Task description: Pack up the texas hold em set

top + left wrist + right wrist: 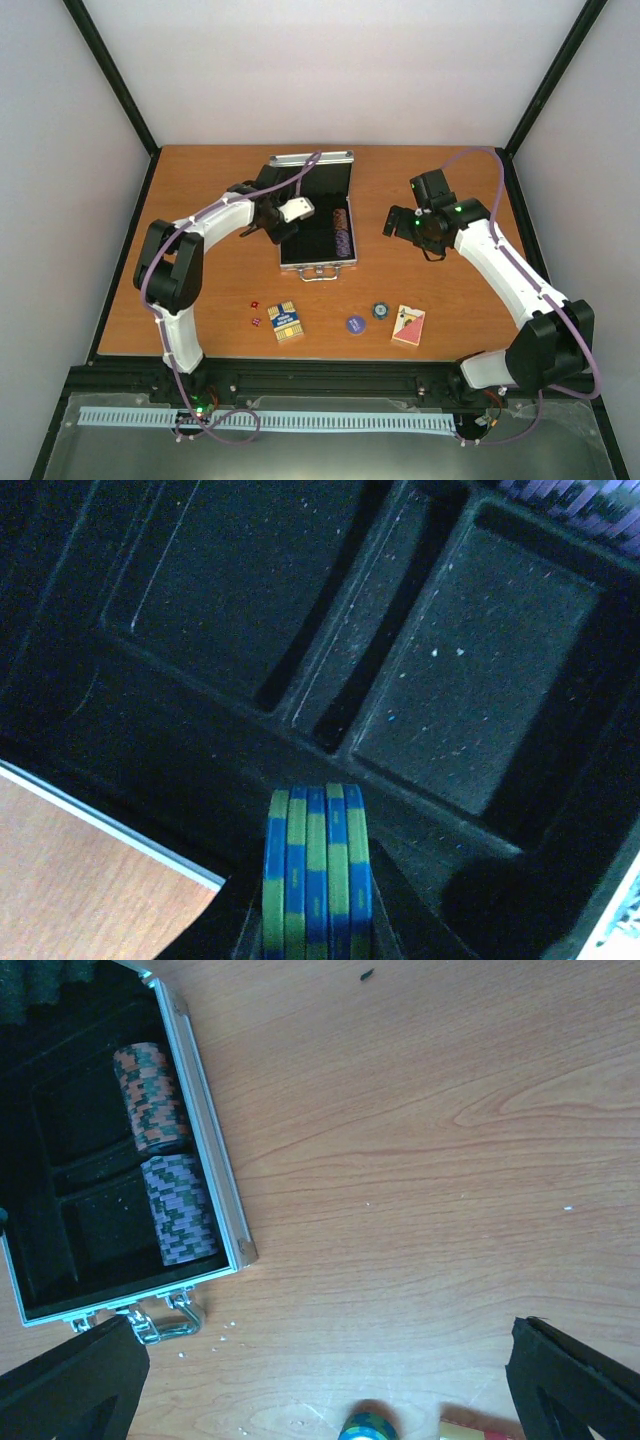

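We see the case (pixel 318 266) lying open on the table (pixel 200 190). Its long axis runs away from the arm bases and its handle (pixel 322 275) points toward the near edge. Our left tool (pixel 288 222) pinches a stack of blue-green chips (pixel 315 860) on edge over the empty black lining. Our right tool (pixel 325 1390) hangs spread beside the case.

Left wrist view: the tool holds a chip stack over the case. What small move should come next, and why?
Probably lower the left tool so the blue-green chips settle into the empty recess of the black lining below. The stack is clamped and seems to hang above the open case, not yet resting.
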Controlling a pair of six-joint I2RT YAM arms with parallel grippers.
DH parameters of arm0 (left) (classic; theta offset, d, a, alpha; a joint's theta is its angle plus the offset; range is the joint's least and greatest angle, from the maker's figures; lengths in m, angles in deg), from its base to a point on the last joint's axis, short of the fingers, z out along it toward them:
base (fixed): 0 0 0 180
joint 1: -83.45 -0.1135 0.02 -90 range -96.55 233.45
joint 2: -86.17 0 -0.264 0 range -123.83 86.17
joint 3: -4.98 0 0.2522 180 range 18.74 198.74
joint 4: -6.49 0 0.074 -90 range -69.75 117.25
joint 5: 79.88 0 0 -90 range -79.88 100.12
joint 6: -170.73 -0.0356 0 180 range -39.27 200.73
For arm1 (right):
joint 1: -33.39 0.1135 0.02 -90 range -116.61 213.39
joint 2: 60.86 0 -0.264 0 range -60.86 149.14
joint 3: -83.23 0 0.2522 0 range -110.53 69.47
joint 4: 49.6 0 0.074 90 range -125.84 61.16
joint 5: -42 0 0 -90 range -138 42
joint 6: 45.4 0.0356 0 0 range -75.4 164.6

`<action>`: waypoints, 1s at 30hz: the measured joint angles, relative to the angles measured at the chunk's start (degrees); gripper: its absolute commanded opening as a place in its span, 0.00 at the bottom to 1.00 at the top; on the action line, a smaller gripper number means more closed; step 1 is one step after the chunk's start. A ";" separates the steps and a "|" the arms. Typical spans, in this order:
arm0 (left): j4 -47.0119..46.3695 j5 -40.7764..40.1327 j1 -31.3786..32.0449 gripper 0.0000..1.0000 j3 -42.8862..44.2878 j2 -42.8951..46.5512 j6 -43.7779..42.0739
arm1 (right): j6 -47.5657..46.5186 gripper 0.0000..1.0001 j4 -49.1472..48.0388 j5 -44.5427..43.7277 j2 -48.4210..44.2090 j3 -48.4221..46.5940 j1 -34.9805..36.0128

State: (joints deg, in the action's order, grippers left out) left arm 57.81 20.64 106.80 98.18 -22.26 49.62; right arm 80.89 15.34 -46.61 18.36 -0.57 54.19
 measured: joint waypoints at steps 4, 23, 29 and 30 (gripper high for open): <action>1.07 -1.88 -0.39 0.01 1.68 -0.87 -3.41 | -0.09 1.00 -0.02 0.63 0.07 0.50 -0.46; 1.20 -5.03 -2.05 0.01 7.63 -7.58 -16.37 | -0.33 1.00 -0.13 1.16 1.86 0.92 -2.08; 1.27 -4.98 -2.10 0.01 8.24 -8.44 -18.05 | -0.48 1.00 -0.15 1.62 2.40 1.11 -2.43; 1.29 -4.98 -2.10 0.01 8.24 -8.61 -18.27 | -0.50 1.00 -0.17 1.75 2.49 1.11 -2.54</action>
State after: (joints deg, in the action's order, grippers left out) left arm 59.10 15.66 104.70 106.42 -30.87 31.35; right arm 80.39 15.17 -44.86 20.85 0.54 51.65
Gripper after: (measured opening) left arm 0.172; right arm 0.995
